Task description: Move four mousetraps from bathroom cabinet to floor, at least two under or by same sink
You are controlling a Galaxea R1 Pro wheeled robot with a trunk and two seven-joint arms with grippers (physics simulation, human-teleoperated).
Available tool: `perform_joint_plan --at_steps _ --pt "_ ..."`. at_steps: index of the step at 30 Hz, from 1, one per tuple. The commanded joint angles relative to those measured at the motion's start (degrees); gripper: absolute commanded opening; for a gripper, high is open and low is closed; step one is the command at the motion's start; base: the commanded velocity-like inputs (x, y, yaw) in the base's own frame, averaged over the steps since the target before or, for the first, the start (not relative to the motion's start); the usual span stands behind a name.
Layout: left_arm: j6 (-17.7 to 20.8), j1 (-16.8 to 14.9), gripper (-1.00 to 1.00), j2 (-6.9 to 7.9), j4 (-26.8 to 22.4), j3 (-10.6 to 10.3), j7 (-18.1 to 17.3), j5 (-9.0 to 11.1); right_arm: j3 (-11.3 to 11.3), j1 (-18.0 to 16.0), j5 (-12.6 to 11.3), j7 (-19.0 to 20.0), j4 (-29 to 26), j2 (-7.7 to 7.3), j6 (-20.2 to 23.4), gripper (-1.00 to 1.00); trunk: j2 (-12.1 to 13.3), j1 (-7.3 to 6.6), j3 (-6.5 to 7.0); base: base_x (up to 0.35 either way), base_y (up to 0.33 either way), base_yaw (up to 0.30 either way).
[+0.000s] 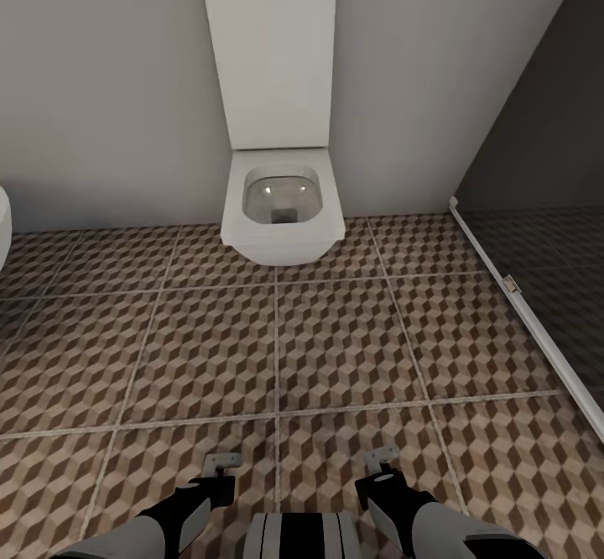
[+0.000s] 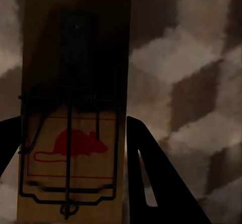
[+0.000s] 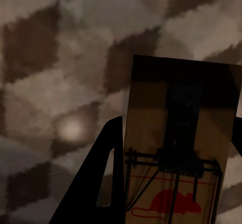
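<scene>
Both grippers clamp a mousetrap each, left gripper (image 1: 220,468) on one mousetrap (image 2: 73,118), right gripper (image 1: 377,463) on another (image 3: 179,148); both hang above the tiled floor (image 1: 335,349), toilet (image 1: 281,206) ahead.

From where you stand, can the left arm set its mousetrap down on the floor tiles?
Probably yes. The left gripper is shut on a mousetrap and hangs above bare floor tiles, with nothing below it. The toilet stands farther ahead, out of the way.
</scene>
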Motion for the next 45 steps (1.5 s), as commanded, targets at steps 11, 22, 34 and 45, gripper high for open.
perform_joint_plan --at_steps 11,22,34,45 --pt "0.16 0.0 -1.0 -0.08 -0.09 -0.56 0.25 0.38 -0.17 -0.02 0.47 -0.13 -0.03 0.0 0.35 -1.0 -0.09 0.14 -1.36 0.0 0.0 0.0" --pt "0.13 0.0 -1.0 -0.01 -0.12 -0.59 0.25 0.38 -0.16 -0.02 0.48 -0.13 -0.03 -0.04 0.35 -1.0 -0.09 0.14 -1.36 0.0 0.0 0.0" --pt "0.13 0.0 -1.0 0.0 -0.11 -0.58 0.25 0.38 -0.15 -0.02 0.48 -0.13 -0.03 -0.07 0.35 -1.0 -0.17 0.3 -2.69 0.0 0.0 0.0" --pt "0.12 0.0 -1.0 0.0 -0.17 -0.58 0.28 0.38 -0.15 -0.02 0.49 -0.14 -0.07 -0.07 -0.2 -1.0 -0.17 0.3 -2.69 0.0 0.0 0.0"
